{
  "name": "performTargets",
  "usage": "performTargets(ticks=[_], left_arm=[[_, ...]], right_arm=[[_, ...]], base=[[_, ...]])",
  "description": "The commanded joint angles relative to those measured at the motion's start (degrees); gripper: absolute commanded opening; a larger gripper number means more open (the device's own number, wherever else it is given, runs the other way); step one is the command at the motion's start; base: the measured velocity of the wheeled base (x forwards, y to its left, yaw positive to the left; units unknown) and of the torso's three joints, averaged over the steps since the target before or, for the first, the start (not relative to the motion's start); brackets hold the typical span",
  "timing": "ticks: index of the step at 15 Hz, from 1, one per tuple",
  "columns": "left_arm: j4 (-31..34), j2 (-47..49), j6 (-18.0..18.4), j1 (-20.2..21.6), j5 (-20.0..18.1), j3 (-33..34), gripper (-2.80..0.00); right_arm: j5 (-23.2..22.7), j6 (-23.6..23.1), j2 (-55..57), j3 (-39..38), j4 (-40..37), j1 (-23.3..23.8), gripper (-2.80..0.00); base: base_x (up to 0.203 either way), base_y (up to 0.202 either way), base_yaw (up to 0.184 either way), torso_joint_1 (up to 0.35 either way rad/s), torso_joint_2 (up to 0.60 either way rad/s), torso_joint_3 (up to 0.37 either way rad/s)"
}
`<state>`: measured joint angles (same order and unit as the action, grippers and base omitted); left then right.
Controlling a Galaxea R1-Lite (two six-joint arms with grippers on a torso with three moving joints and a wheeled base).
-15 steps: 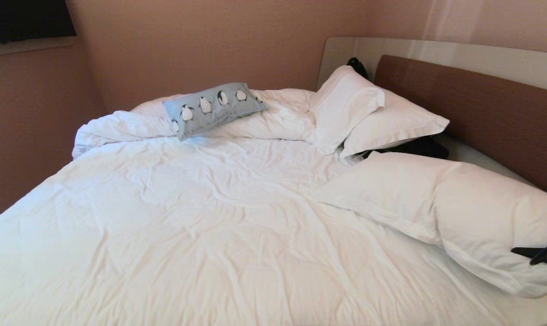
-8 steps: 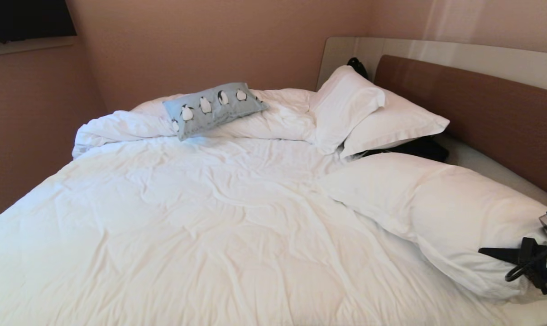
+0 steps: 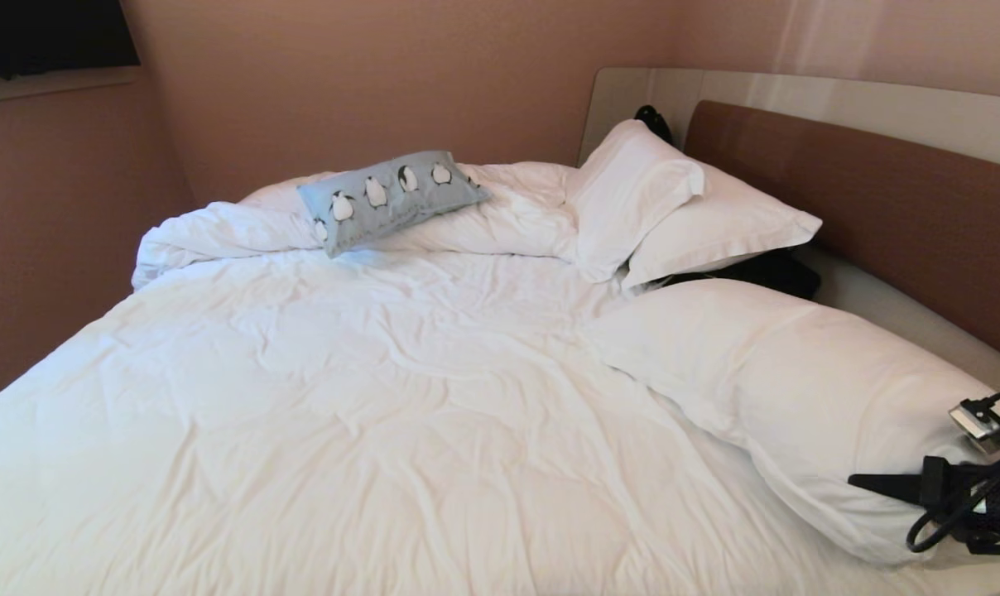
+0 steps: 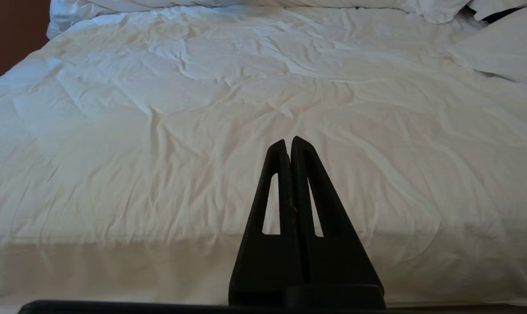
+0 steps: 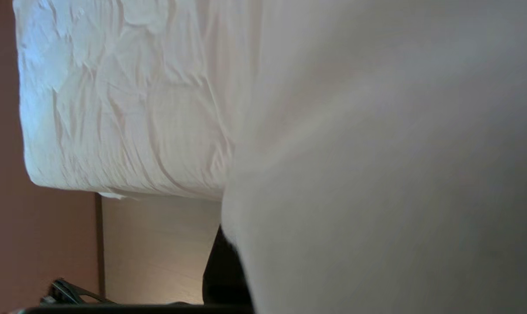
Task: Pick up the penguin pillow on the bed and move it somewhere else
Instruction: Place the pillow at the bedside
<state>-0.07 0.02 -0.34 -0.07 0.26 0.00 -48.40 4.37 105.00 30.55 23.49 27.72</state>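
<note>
Across much of the pink-brown room lay the bed (image 3: pixel 384 414), its white duvet (image 3: pixel 343 389) rumpled and bunched in a roll along the far wall. Headboard (image 3: pixel 864 199): brown padded panel backed by a paler beige board, along the right side. White pillows: one large, nearest (image 3: pixel 790 389); two smaller, stacked against the headboard corner (image 3: pixel 674 207). A dark item (image 3: pixel 765 269) lay between them, not identifiable.

Penguin pillow (image 3: pixel 392 199): small rectangular cushion, light blue, printed with a row of black-and-white penguins; a line of small script ran beneath them, too fine to read. It rested tilted on the bunched duvet at the far side of the bed, well apart from both arms.

Right pincer (image 3: pixel 868 482): black, cabled, at the lower right edge against the nearest large pillow, jaws nearly together, most likely closed on its fabric. Left pincer (image 4: pixel 289 144): tips together, empty, low before the near edge of the bed.
</note>
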Motion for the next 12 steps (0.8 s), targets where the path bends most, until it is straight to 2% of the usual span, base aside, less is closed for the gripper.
performTargets(ticks=[1,3,6,9,12], left_arm=[[0.0,0.0,0.0,0.0,0.0,0.0,-2.8],[0.0,0.0,0.0,0.0,0.0,0.0,-2.8],[0.0,0.0,0.0,0.0,0.0,0.0,-2.8],[0.0,0.1,0.0,0.0,0.0,0.0,-2.8],[0.0,0.1,0.0,0.0,0.0,0.0,-2.8]], right_arm=[[-0.1,-4.4,1.2,-0.3,0.1,-0.1,-2.8],[0.1,-5.9,0.4,-0.4,0.1,-0.1,-2.8],[3.3,-7.6,-5.3,-3.2,0.1,-0.1,-2.8],[2.2,-11.0,-13.2,-7.5,0.1,-0.1,-2.8],[1.7,-11.5,-16.4,-8.8,-0.3,0.0,-2.8]], base=[[0.0,0.0,0.0,0.0,0.0,0.0],[0.0,0.0,0.0,0.0,0.0,0.0],[0.0,0.0,0.0,0.0,0.0,0.0],[0.0,0.0,0.0,0.0,0.0,0.0],[0.0,0.0,0.0,0.0,0.0,0.0]])
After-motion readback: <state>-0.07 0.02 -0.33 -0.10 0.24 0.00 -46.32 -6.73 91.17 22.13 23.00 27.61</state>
